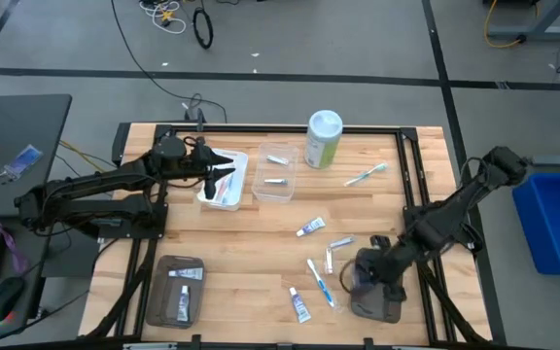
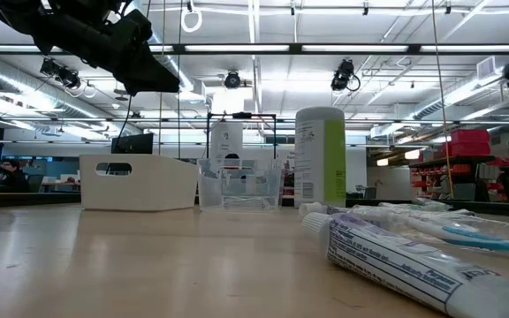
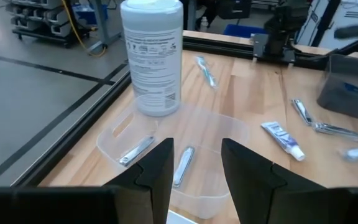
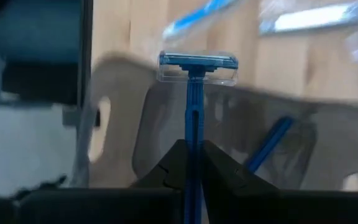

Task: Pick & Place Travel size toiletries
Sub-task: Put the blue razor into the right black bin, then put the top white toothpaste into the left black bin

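Your right tool (image 4: 191, 163) grips a blue razor (image 4: 194, 112) by its slim handle, head in a clear cap, poised over the dark grey tray (image 1: 375, 303) at the surface's near right — you're mid-placement, so lower it and release beside the razor already inside. Your left tool (image 3: 196, 163) waits open over the white tray (image 1: 227, 185) — next to the clear bin (image 3: 166, 149) holding silvery nail clippers.
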`<state>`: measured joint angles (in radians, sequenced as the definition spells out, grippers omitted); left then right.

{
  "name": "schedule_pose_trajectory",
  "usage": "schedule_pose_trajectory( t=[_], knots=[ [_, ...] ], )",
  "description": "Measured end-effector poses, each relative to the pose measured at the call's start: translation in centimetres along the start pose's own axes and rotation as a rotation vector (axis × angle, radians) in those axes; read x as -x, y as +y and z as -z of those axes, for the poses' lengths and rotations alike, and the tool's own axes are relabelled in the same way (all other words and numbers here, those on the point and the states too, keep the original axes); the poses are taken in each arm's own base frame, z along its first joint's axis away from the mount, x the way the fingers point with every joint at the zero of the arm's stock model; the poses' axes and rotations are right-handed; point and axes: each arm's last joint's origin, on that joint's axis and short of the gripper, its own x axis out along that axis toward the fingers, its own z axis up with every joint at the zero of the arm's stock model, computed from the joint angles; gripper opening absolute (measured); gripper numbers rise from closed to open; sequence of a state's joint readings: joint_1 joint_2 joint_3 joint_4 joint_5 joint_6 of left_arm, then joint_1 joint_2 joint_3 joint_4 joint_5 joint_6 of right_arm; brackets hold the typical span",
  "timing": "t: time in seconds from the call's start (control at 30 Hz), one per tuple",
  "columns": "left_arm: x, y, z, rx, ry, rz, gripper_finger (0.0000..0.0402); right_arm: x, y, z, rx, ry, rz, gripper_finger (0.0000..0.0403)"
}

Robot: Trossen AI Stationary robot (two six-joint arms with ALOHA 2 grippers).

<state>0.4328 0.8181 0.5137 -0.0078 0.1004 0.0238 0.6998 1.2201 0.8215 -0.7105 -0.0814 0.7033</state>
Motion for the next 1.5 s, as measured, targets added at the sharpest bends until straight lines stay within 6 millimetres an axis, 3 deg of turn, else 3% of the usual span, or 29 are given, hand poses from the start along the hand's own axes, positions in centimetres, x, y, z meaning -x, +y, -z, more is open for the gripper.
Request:
schedule_pose_trajectory(
  t=[0.2,0.43,0.63,0.87,1.03,1.23,1.37,1.5],
  knots=[
    [0.0,0.0,0.0,0.034,0.000,-0.004,0.0142,-1.6,0.5,1.5,0.059,0.057,0.011,0.0042],
    [0.0,0.0,0.0,0.043,-0.001,-0.008,0.0142,-2.6,0.1,1.8,0.068,0.106,0.067,0.0084],
    [0.0,0.0,0.0,0.046,-0.001,-0.008,0.0142,-3.3,0.0,1.3,0.113,0.057,0.109,0.0102],
    [0.0,0.0,0.0,0.039,-0.002,-0.008,0.0142,-3.2,-0.4,0.6,0.022,0.018,0.116,0.0105],
    [0.0,0.0,-0.1,0.039,-0.009,-0.008,0.0142,-2.0,-0.1,-1.3,0.054,-0.062,0.112,0.0104],
    [0.0,0.0,-0.1,0.063,-0.012,-0.007,0.0142,1.7,0.8,-5.2,0.034,-0.234,0.083,0.0098],
    [0.0,0.0,-0.3,0.068,-0.032,-0.007,0.0142,3.5,0.3,-7.1,0.149,-0.365,0.211,0.0098],
    [0.0,0.0,-0.3,0.074,-0.030,-0.006,0.0142,4.0,-1.4,-8.2,0.235,-0.426,0.412,0.0101]
  ],
)
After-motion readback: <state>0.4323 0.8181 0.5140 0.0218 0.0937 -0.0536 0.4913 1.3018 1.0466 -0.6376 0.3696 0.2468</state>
